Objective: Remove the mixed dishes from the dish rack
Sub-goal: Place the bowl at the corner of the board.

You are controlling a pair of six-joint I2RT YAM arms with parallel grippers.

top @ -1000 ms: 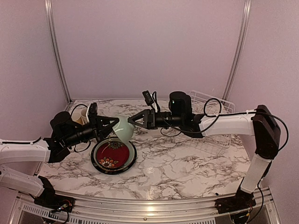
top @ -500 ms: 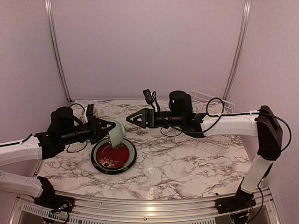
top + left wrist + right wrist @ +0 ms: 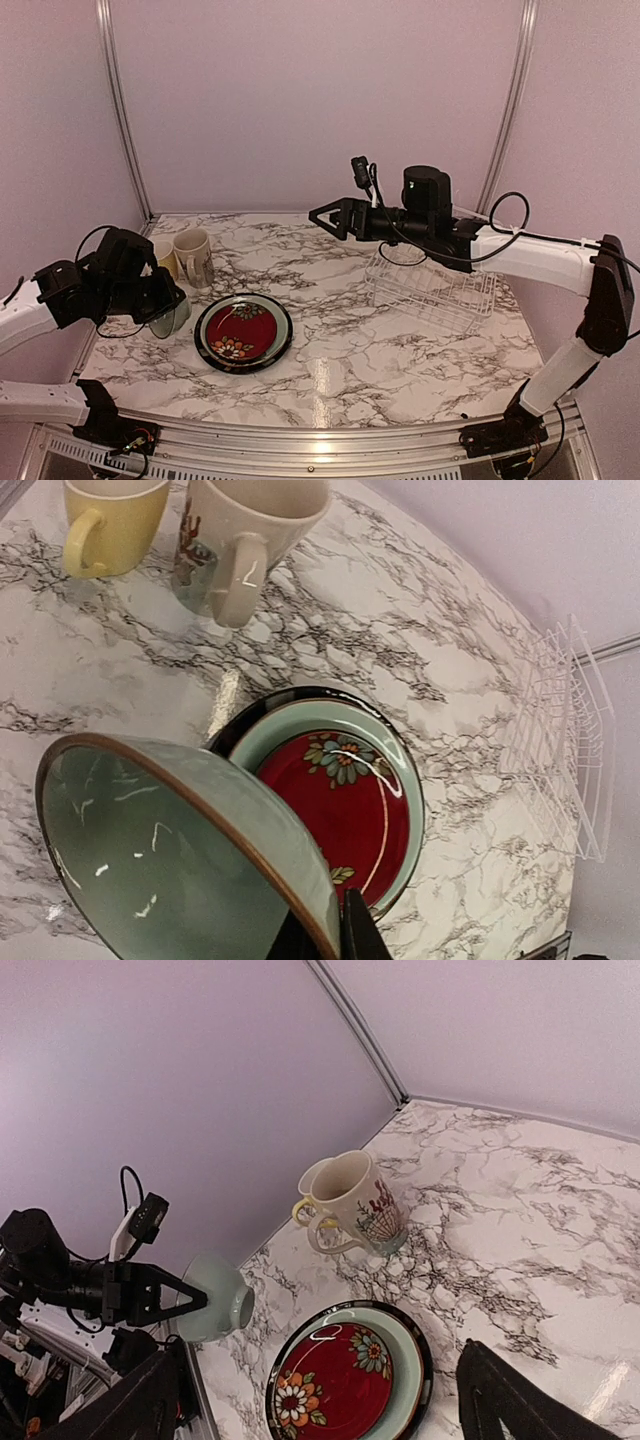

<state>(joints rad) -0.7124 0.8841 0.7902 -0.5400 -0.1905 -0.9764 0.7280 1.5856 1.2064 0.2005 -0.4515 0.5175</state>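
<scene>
My left gripper (image 3: 157, 298) is shut on the rim of the small pale-green bowl (image 3: 172, 312), holding it tilted just above the table's left edge; the left wrist view shows the bowl (image 3: 170, 850) large and close. The red plate (image 3: 240, 330) lies stacked on the pale-green plate (image 3: 280, 322) to its right. The yellow mug (image 3: 163, 258) and the cream printed mug (image 3: 193, 257) stand behind the bowl. The white dish rack (image 3: 432, 285) at the right shows no dishes inside. My right gripper (image 3: 325, 215) is open and empty, raised above the back middle of the table.
The marble table (image 3: 350, 370) is bounded by lilac walls at the back and sides. The right wrist view shows the mugs (image 3: 355, 1200), the plates (image 3: 335, 1385) and the held bowl (image 3: 215, 1295) below. The rack shows in the left wrist view (image 3: 560, 740).
My left arm has swung the bowl left and down, from above the plates to the table's left edge. My right arm has risen and drawn back to the right, still open.
</scene>
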